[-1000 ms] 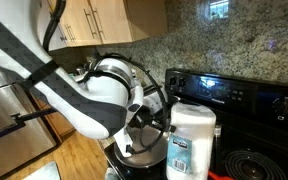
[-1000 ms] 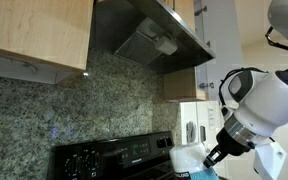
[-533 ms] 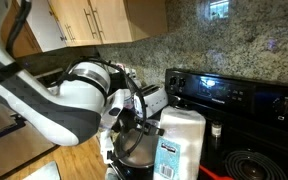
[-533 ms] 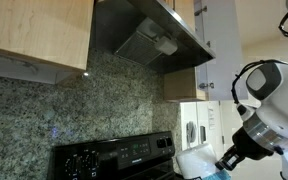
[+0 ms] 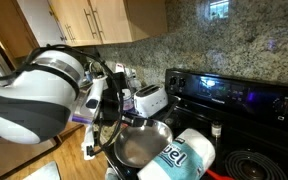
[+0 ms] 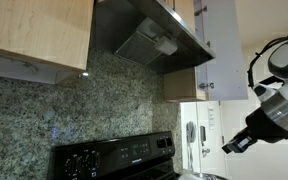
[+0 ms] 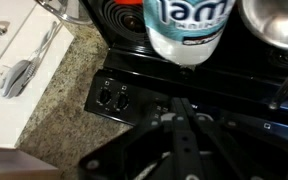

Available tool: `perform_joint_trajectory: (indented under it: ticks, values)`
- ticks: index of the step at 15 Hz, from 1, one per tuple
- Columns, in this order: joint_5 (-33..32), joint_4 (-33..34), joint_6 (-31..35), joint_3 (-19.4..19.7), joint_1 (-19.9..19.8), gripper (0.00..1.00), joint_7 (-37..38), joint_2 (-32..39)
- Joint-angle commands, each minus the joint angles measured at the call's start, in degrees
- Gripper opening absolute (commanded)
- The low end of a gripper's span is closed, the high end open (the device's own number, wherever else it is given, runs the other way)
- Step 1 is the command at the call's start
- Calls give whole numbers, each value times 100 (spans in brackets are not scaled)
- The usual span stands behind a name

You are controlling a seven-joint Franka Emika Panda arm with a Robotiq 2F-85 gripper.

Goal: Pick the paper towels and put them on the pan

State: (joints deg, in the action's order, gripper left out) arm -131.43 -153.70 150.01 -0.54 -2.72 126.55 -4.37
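Note:
The paper towels [image 5: 180, 161], a white roll with blue print, lie tipped on their side on the stove, against the right rim of the pan [image 5: 142, 143]. The pan is round grey metal with a silvery inside. In the wrist view the paper towels [image 7: 189, 24] are at the top centre and the pan [image 7: 274, 18] at the top right. My gripper [image 7: 180, 118] is well away from both, with the stove's back panel beyond it. Its dark fingers look closed together with nothing between them. It also shows in both exterior views [image 5: 106, 108] [image 6: 238, 144].
A white toaster [image 5: 149, 98] stands behind the pan on the granite counter [image 7: 59, 110]. The black stove has a back control panel [image 5: 229, 90] with knobs, and coil burners [image 5: 250, 164]. A range hood [image 6: 149, 40] hangs above. My bulky white arm [image 5: 34, 95] fills the left.
The roll stood upright by the pan with my gripper at it. Now it has tipped onto its side. My arm has pulled back and away from it.

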Motion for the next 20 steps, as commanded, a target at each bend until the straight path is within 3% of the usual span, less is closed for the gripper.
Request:
perform_joint_trajectory:
  ticks: [1, 8, 9, 11, 17, 20]
  values:
    - [145, -479, -345, 83, 235, 1, 37, -790]
    - [82, -367, -132, 328, 390, 4, -55, -690]
    - [82, -367, -132, 333, 393, 29, -55, -690]
    - [111, -83, -26, 415, 370, 36, -139, -270]
    - [239, 953, 279, 426, 158, 80, -330, 1282]
    - [547, 1547, 419, 298, -52, 99, -845, 2067]
